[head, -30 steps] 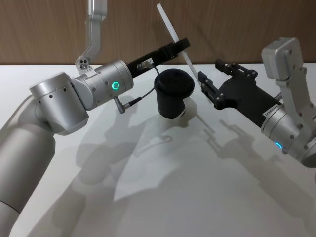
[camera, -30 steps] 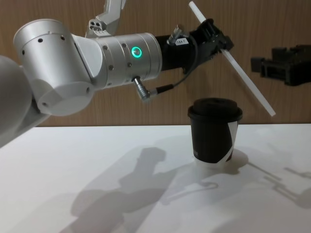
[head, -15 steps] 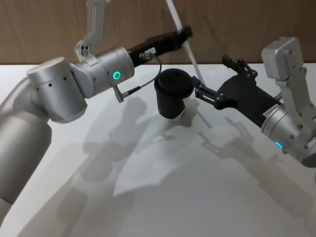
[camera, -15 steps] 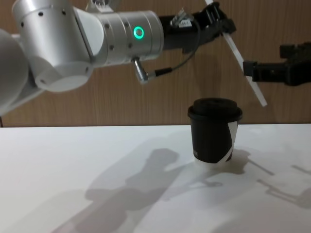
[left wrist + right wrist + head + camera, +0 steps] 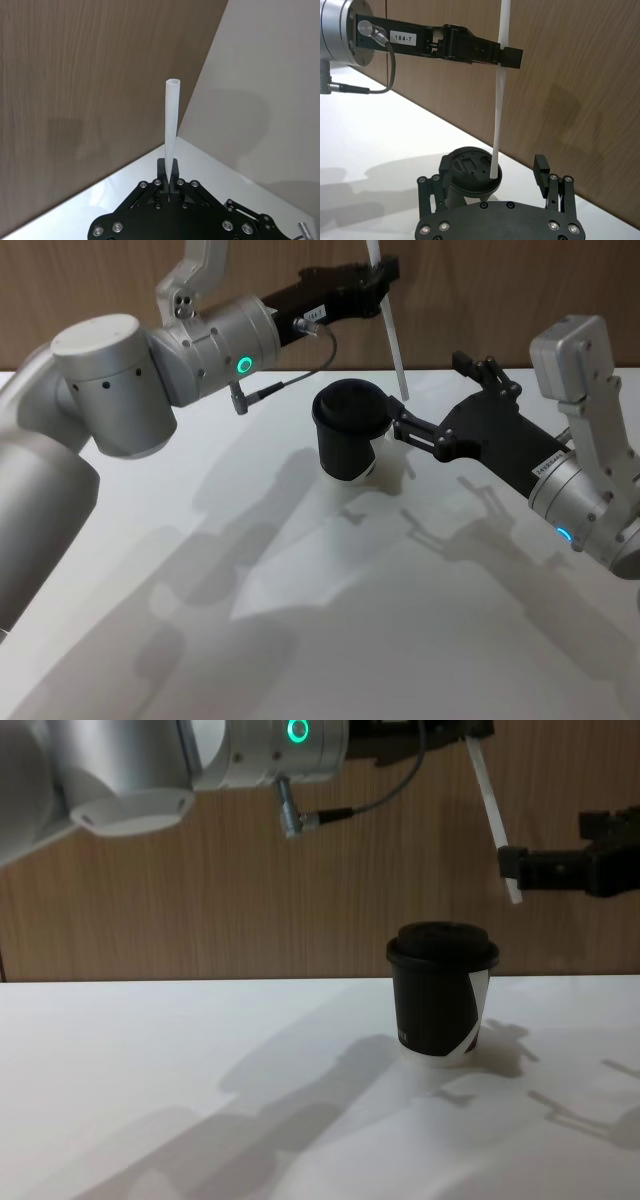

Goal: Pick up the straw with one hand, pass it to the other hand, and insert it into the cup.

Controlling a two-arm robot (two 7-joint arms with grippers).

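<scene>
Left gripper [image 5: 383, 276], held high, clamps the straw [image 5: 393, 335] near-upright; below, its tip clears the cup [image 5: 348, 430], near the right gripper's [image 5: 425, 392] spread fingers.

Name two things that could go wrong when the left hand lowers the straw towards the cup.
1. The straw, pinched in the left hand, is tilted. Its lower end hangs above and to one side of the cup, so it may strike the domed lid and skid or bend.
2. The open right hand sits close to the cup and the straw's lower end; a bump could knock either.
</scene>
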